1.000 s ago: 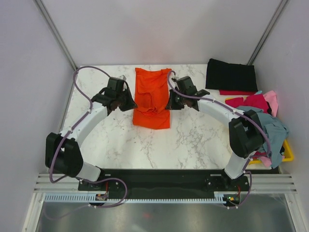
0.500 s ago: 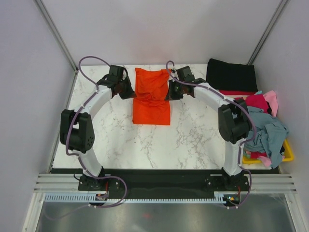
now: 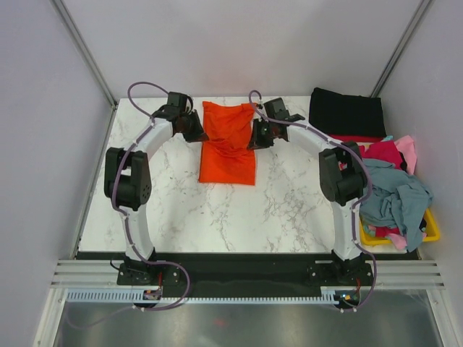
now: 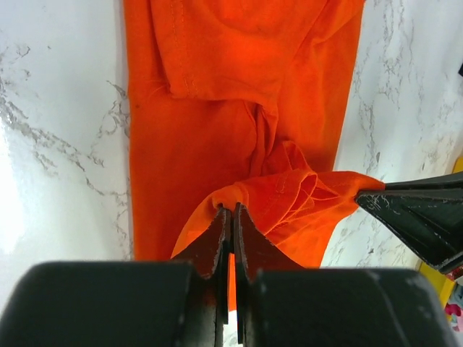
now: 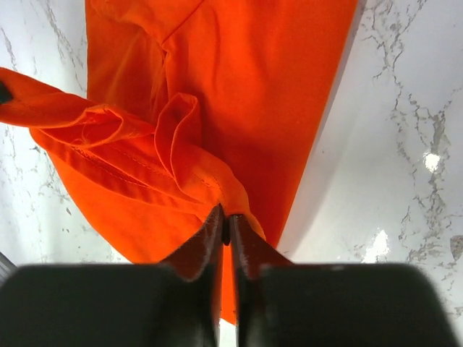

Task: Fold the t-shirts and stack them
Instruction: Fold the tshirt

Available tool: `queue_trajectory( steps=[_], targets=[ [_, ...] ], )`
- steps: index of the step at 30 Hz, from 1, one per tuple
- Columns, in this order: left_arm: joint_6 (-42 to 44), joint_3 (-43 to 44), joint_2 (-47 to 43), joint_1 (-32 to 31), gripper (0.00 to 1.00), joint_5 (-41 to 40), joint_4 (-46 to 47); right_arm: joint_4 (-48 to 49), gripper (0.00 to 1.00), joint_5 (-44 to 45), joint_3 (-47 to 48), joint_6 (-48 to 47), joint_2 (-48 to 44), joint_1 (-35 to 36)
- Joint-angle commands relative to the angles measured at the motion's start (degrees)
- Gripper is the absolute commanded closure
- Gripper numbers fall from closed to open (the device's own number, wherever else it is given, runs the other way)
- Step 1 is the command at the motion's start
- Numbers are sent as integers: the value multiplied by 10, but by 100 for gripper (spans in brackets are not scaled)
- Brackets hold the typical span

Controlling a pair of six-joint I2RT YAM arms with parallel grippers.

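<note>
Your left tool (image 4: 230, 210) has its jaws pressed together on a lifted edge of the orange t-shirt (image 4: 217, 108). Your right tool (image 5: 226, 213) pinches the opposite edge the same way, jaws all but together with cloth between them. Gripping both sides at once looks meant to keep the raised fold level, so it lands square rather than skewed. The shirt lies as a narrow strip at the far middle of the desk (image 3: 289, 202), between the two tools, its near end flat on the marble. The black t-shirt (image 3: 346, 112) lies folded flat at the far right corner, probably the start of the stack. A heap of t-shirts (image 3: 394, 191) spills over the yellow bin (image 3: 432, 230) at the right edge, unfolded.
</note>
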Motion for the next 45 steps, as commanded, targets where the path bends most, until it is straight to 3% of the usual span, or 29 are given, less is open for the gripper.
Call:
queue_trajectory(
  steps=[1,3,6,7,11,13,17,20,23,29,34,45],
  targets=[
    [21,34,26,6,94,25,10,2,76,-10,40,-2,25,-5],
    [20,52,41,9,87,26,-1,-2,52,-9,61,1,43,-9],
    [14,112,59,20,71,25,-45,-22,42,-11,126,3,65,-25],
    [9,156,72,22,60,9,-61,-33,39,-16,154,2,87,-30],
    [-9,212,59,44,54,-44,-112,-94,33,-36,309,1,131,-63],
    [-9,192,24,46,54,-65,-111,-95,33,-34,302,-5,110,-71],
    [-11,101,-46,40,57,-87,-90,-28,32,-36,127,-12,24,-69],
    [3,-10,-109,15,60,-76,-13,38,39,-80,9,-14,-39,-58],
    [5,-95,-142,-10,61,-39,51,81,44,-129,-39,-19,-56,-36],
    [-16,-181,-128,-31,63,50,138,150,53,-226,-33,19,19,-8],
    [-48,-206,-72,-32,65,145,210,208,53,-283,8,64,87,-6],
    [-31,-300,-72,-28,67,110,235,215,49,-329,182,103,262,-20]
  ],
)
